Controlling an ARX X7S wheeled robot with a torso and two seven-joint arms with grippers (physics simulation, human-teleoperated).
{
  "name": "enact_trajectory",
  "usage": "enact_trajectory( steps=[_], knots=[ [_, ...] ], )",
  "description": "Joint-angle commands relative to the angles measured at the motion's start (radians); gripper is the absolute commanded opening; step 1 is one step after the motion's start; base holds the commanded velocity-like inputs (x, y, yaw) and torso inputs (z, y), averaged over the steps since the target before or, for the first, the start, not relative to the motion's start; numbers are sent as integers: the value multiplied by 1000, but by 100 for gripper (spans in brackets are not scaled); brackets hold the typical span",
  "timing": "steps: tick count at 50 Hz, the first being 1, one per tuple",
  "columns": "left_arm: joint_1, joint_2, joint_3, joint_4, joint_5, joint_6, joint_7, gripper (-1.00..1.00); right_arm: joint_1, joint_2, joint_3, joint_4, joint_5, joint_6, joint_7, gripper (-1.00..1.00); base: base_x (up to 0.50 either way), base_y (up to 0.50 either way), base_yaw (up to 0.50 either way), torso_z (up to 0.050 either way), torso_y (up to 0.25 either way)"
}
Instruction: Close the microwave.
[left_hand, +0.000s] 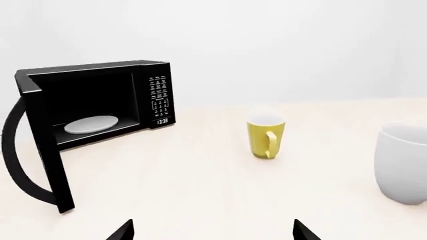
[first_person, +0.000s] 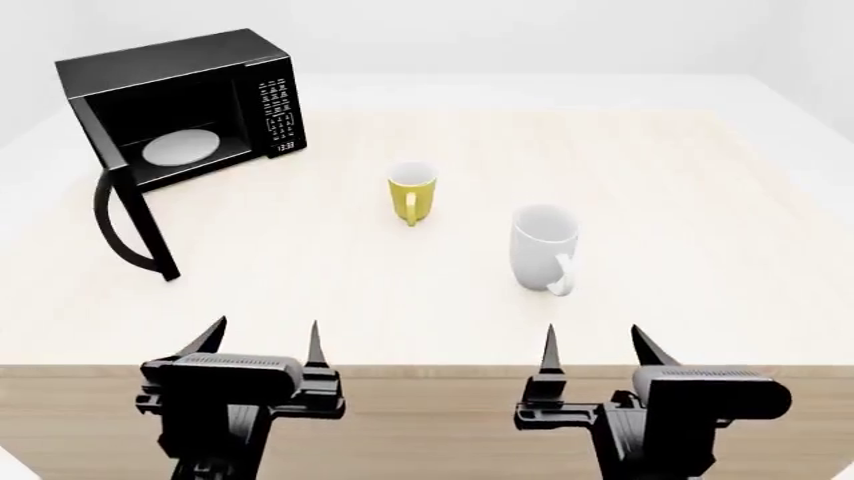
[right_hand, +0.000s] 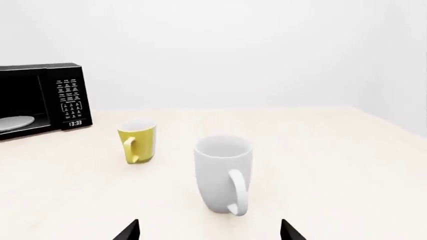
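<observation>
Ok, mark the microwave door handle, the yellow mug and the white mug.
microwave door handle (first_person: 110, 225), head view, on its curved bar
yellow mug (first_person: 411, 196), head view, on its side wall
white mug (first_person: 539, 250), head view, on its side wall

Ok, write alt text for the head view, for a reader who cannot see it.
A black microwave stands far left on a pale table, door swung wide open, white plate inside. A yellow mug and white mug stand mid-table; both tools, left and right, hover open nearby.
</observation>
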Motion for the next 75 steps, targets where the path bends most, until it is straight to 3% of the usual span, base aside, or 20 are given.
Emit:
enact_trajectory(
  steps=[1,68,75],
  knots=[
    [-7,-28,-25,99,-33,-68,-1,100,3,14,-10,-103,39,84,9,100,0,500,0,0,0],
    [15,-67,-42,110,-89,-33,-32,100,-17,59,-16,-129,99,60,43,100,0,500,0,0,0],
    [17,-73,-42,112,-92,-28,-34,100,-23,61,-2,-189,100,46,62,100,0,0,0,0,0]
  ],
)
